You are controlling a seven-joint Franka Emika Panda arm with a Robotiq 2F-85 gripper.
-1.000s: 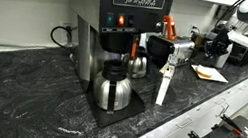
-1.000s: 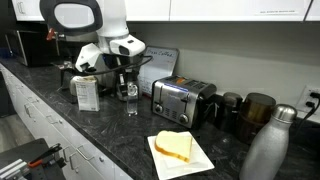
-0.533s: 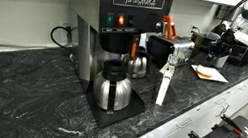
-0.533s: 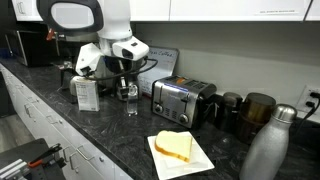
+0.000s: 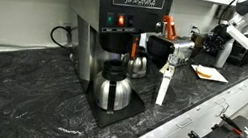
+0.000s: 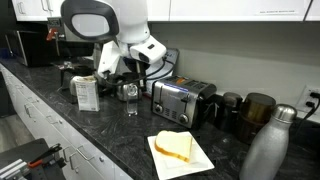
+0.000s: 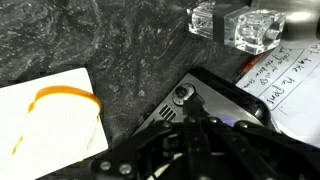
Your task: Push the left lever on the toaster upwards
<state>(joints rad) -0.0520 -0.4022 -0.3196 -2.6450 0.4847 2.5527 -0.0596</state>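
The toaster [image 6: 181, 100] is a small shiny metal box at the back of the dark counter. In the wrist view its silver front [image 7: 222, 92] lies just under my fingers, with a round knob [image 7: 183, 93] and vent slots. I cannot make out its levers. My gripper [image 6: 141, 68] hangs above and just to the left of the toaster in an exterior view. It also shows far off in an exterior view [image 5: 223, 36]. In the wrist view the gripper's fingers [image 7: 192, 126] are together with nothing between them, over the toaster's front.
A white plate with toast [image 6: 178, 150] lies in front of the toaster and shows in the wrist view [image 7: 48, 118]. Also on the counter are a glass [image 6: 130, 97], a white box [image 6: 87, 93], dark canisters [image 6: 254, 112], a steel bottle [image 6: 266, 146], the coffee brewer [image 5: 121, 26] and its carafe [image 5: 113, 87].
The arm has swung towards the toaster, carrying the gripper from over the box and glass to just beside the toaster. Nothing on the counter has moved.
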